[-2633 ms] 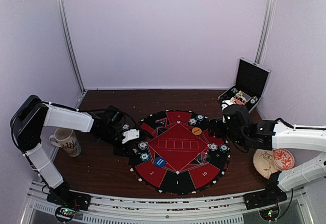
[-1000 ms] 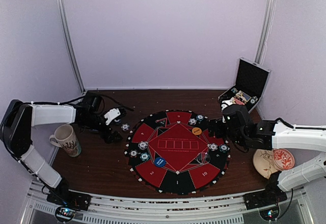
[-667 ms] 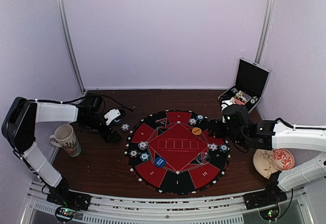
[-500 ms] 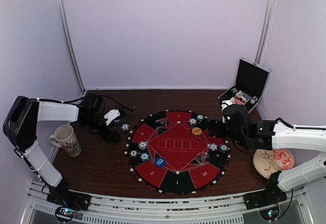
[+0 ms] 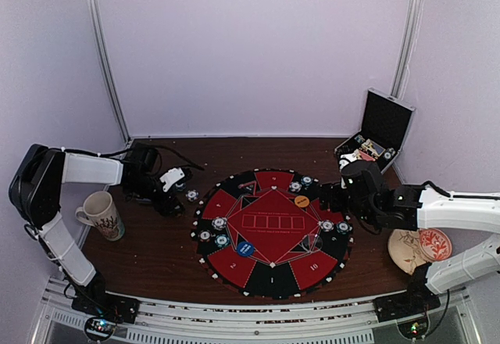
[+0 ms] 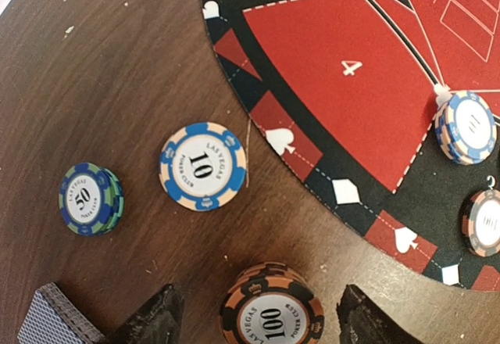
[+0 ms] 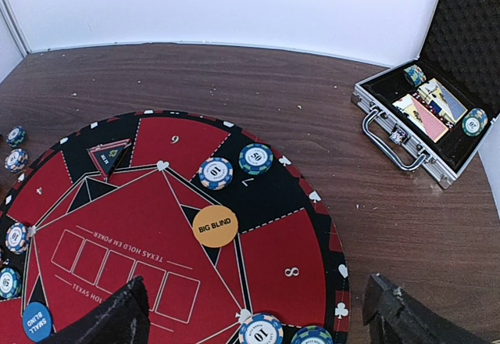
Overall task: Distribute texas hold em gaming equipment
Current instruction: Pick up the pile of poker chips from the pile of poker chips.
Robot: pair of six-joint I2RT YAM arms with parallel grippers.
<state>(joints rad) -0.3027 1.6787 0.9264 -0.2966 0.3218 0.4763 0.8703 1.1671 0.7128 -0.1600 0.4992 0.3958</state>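
My left gripper (image 6: 262,320) hovers low over the wood just left of the round red-and-black poker mat (image 6: 344,70). Its jaws stand apart on either side of a stack of orange-and-black 100 chips (image 6: 272,309), with a gap on both sides. Beyond the stack lie a blue 10 chip (image 6: 203,166) and a small blue-green 50 stack (image 6: 91,199). A grey-blue card deck corner (image 6: 55,324) shows at the lower left. My right gripper (image 7: 250,317) is open above mat segment 8, nothing between its fingers. The orange big blind disc (image 7: 215,226) and blue small blind disc (image 7: 37,319) lie on the mat.
Several chips sit around the mat's rim (image 5: 272,281). An open silver-edged case (image 7: 422,117) with chips and cards stands at the back right. A patterned mug (image 5: 101,215) stands near the left arm, and a plate (image 5: 418,249) lies by the right arm.
My left gripper drew back from the mat's left edge to the loose chips on the wood, then narrowed its jaws around the 100 stack. The right arm has not moved.
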